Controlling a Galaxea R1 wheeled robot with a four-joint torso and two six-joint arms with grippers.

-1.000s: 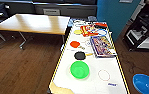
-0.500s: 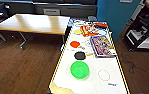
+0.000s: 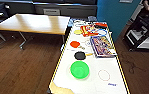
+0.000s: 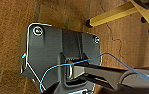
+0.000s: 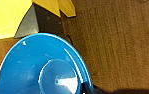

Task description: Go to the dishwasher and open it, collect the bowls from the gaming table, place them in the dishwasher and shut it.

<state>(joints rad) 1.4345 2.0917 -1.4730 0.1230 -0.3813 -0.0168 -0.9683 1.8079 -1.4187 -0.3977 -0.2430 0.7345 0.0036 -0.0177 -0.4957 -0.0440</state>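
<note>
The near end of the gaming table has bare white top around the green bowl, so the bowl can be approached from the near edge and both sides. Beyond it a black paddle, a red paddle and a game box crowd the surface.

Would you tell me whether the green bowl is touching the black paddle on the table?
Apart: the head view shows white tabletop between the green bowl and the black paddle.
</note>
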